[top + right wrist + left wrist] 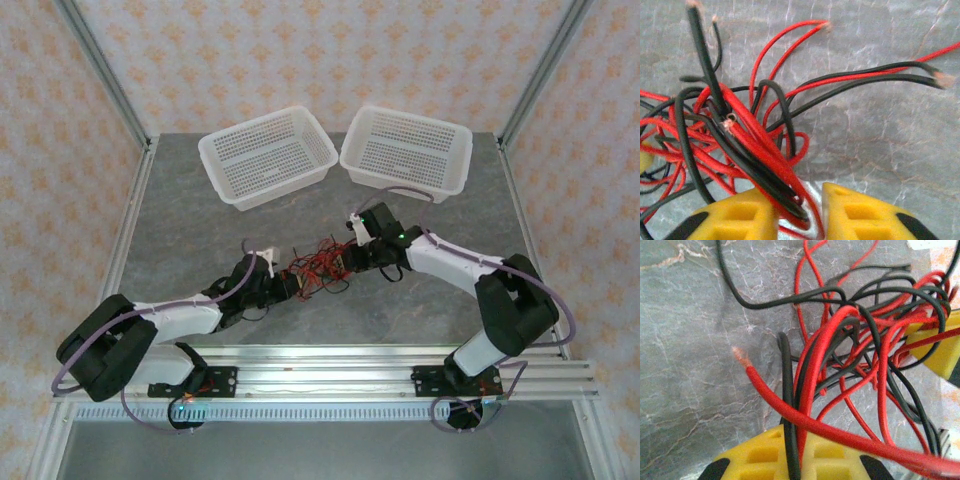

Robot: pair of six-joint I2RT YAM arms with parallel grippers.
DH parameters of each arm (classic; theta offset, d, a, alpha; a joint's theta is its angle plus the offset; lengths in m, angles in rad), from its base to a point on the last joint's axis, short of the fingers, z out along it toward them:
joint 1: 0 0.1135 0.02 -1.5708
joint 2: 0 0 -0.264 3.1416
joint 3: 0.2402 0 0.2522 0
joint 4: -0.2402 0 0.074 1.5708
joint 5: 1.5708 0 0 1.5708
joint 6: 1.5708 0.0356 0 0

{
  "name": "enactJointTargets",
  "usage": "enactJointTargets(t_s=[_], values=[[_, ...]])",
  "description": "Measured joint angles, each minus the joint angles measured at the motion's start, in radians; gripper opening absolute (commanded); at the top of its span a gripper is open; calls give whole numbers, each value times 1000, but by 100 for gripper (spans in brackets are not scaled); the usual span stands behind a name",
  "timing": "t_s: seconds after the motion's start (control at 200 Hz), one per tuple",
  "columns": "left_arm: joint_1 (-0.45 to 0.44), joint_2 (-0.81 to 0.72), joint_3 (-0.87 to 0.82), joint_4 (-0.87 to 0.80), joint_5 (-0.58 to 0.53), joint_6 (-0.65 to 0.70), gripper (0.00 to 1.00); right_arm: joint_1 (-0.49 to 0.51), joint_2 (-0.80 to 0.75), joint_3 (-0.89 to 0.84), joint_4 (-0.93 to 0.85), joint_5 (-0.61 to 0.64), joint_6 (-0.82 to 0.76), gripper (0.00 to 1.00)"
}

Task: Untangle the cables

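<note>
A tangle of thin red and black cables [320,268] lies on the grey table between both arms. My left gripper [290,285] is at the tangle's left side. In the left wrist view its yellow fingers [760,455] are shut on a black and a red strand [790,405], and a thick red cable with a bare tip [742,357] crosses in front. My right gripper [352,262] is at the right side. In the right wrist view its jaws [800,200] stand apart, with a bundle of red and black strands [765,165] lying loose in the gap against the left finger.
Two white perforated baskets stand at the back of the table, one left [285,185] and one right [400,182]. An aluminium rail [330,365] runs along the near edge. A yellow finger of the right gripper [935,347] sits close to the tangle in the left wrist view.
</note>
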Motion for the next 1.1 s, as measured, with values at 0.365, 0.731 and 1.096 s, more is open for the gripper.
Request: enactJointTargets(t_s=[0.365, 0.731, 1.096], values=[[1, 34, -75, 186, 56, -199, 0, 2, -291, -329, 353, -3, 206, 49], [1, 103, -132, 414, 74, -372, 0, 89, -457, -590, 652, 35, 310, 59], [1, 115, -140, 496, 81, -430, 0, 188, -224, -608, 888, 158, 408, 59]])
